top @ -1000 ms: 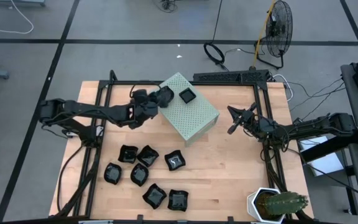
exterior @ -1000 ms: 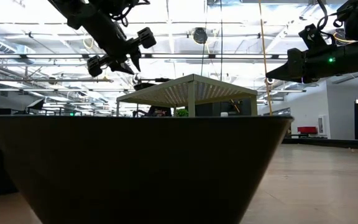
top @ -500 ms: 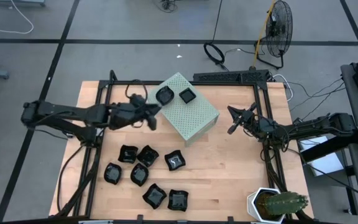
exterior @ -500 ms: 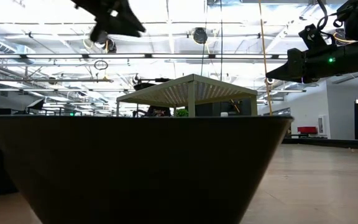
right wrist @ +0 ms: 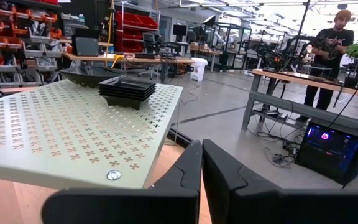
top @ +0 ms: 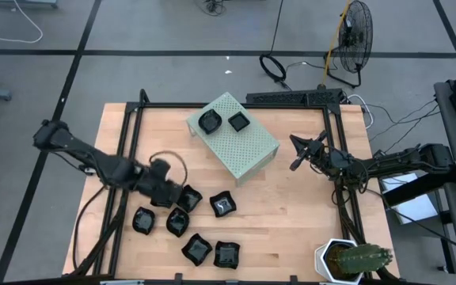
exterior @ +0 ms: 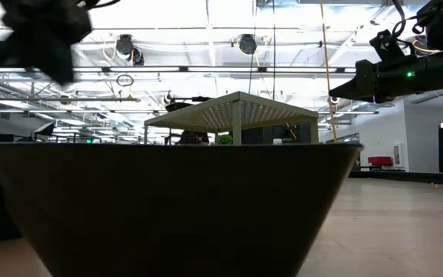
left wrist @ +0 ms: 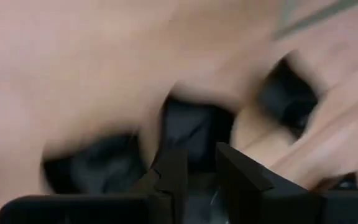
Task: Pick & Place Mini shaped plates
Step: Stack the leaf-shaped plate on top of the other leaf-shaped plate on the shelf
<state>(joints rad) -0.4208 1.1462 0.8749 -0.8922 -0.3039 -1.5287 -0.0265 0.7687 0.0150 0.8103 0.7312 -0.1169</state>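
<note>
- High view: left gripper [top: 167, 192] sweeps fast, well above the cluster of mini shaped plates [top: 187, 226] on the table [top: 291, 229], at the cluster's top-left corner. The nearest plate lies directly under it, another just beside it toward the table's middle. A stack of square plates [top: 222, 121] and another plate are already up on the pale green perforated box [top: 240, 146], well apart from this gripper. Right gripper [top: 301, 152] waits off the box's far side, holding nothing.
- Low view: the near plate's dark rim [exterior: 175, 208] fills the foreground; the box's top shows beyond it. The left arm is only a dark smear at upper left, no use for judging contact.
- Left wrist view: fingers [left wrist: 173, 177] stand a narrow gap apart, nothing between them; a black plate [left wrist: 194, 127] lies ahead of the tips, others on either side. Smeared picture, edges uncertain.
- Right wrist view: fingers [right wrist: 191, 171] pressed together, empty; the box's top ahead, with a stack of square plates [right wrist: 127, 90] sitting on it.
- Risk, as I judge it: plates crowd close and look glossy. A narrow-set finger could land on a rim, tipping or skating the plate, or nudge a neighbour. A pinch on a thin edge may slip during the carry.
</note>
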